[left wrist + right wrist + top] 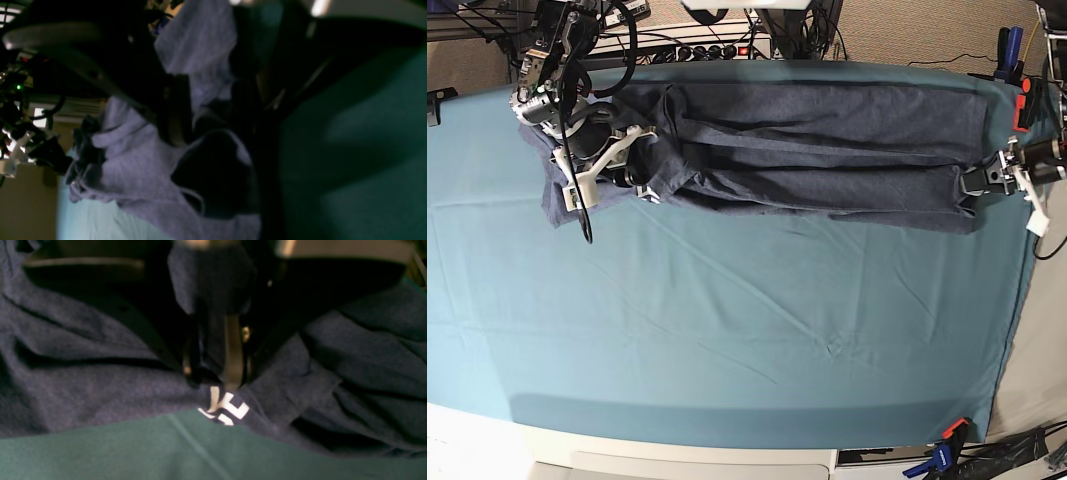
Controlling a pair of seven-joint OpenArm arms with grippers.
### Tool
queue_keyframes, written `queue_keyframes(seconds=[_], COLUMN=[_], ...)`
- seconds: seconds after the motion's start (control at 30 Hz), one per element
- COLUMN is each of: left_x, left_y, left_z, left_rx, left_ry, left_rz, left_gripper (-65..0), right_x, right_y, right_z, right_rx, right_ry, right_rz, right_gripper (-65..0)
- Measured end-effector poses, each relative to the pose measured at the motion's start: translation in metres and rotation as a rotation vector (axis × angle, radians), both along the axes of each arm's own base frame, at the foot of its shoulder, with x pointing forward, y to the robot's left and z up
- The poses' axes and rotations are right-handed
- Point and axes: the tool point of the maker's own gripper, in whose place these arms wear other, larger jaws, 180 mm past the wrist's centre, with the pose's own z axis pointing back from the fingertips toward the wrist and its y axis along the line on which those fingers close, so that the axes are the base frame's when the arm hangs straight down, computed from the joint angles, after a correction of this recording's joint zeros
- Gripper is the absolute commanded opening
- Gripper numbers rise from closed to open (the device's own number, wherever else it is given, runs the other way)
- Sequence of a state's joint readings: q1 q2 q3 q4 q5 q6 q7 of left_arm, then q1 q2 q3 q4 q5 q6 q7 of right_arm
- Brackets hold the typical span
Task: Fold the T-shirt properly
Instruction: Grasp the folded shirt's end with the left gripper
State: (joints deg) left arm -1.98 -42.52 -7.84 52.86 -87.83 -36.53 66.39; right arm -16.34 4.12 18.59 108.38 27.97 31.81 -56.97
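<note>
- T-shirt [767,130]: spread across the frame's upper part.
- Left gripper [975,186], right edge: fingers apart around cloth; closing shallowly could lose the hem.
- Right gripper [637,183], upper left: grip unclear; bunched layers could drag creases.

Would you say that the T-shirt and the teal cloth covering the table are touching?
Touching: the right wrist view shows the T-shirt lying on the teal cloth, its lower edge flat against it with no gap.
</note>
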Motion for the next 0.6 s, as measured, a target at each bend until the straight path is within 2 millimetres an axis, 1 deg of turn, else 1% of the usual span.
queue_keyframes(seconds=[0.17, 0.37, 0.6], left_x=[-0.003, -0.018, -0.028], left_y=[-0.001, 0.001, -0.009], left_z=[-0.001, -0.003, -0.001], left_rx=[-0.006, -0.009, 0.005], left_ry=[0.006, 0.017, 0.011], left_rz=[0.001, -0.004, -0.058], left_gripper=[-38.8, -38.8, -38.8], right_x=[0.0, 0.0, 0.0], right_y=[0.0, 0.0, 0.0], right_z=[0.0, 0.0, 0.0], right_rx=[0.0, 0.0, 0.0], right_ry=[0.0, 0.0, 0.0], right_rz=[0.0, 0.0, 0.0], right_gripper=[-51.9, -51.9, -51.9])
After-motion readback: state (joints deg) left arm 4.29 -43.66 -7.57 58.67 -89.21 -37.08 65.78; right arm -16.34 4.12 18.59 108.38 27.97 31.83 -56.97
